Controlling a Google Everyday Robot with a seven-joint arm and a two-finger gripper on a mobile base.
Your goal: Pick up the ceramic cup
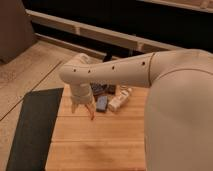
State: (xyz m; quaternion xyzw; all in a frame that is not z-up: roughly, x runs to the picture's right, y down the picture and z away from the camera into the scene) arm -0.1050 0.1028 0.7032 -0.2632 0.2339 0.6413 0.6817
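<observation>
Camera view, cup R of fingers, apart

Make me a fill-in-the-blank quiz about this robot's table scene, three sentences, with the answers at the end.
1. The gripper hangs above the ____ table, near its far left part as the camera sees it.
2. In the camera view, the cream-white bottle lies to the ____ of the gripper.
3. The black mat lies on the ____ beside the table.
Missing words: wooden; right; floor.
</observation>
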